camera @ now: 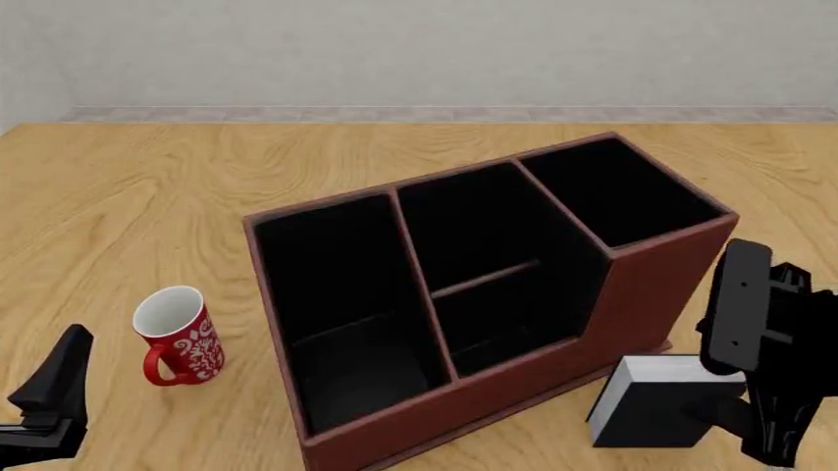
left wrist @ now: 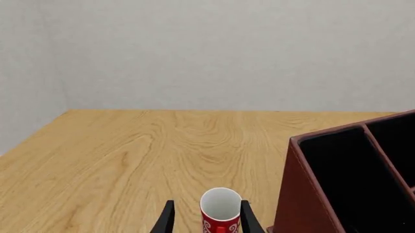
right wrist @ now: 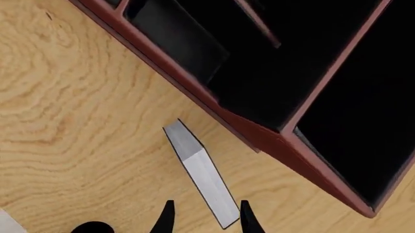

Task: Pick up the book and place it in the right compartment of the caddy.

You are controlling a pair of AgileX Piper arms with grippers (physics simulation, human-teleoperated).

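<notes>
The book (camera: pixel 654 402), black with white page edges, lies on the table just off the caddy's (camera: pixel 524 385) near right corner. In the right wrist view its white edge (right wrist: pixel 198 170) runs down between my right gripper's (right wrist: pixel 206 221) fingers, which stand open on either side of its near end. From the front, the right gripper (camera: pixel 772 432) hangs over the book's right end. The right compartment (camera: pixel 615 191), squarish with the tallest wall, holds nothing. My left gripper (camera: pixel 53 392) is open at the near left with nothing in it.
A red patterned mug (camera: pixel 177 334) stands upright left of the caddy, a little ahead of the left gripper and apart from it. It also shows in the left wrist view, mug (left wrist: pixel 220 204), beside the caddy's wall (left wrist: pixel 304 204).
</notes>
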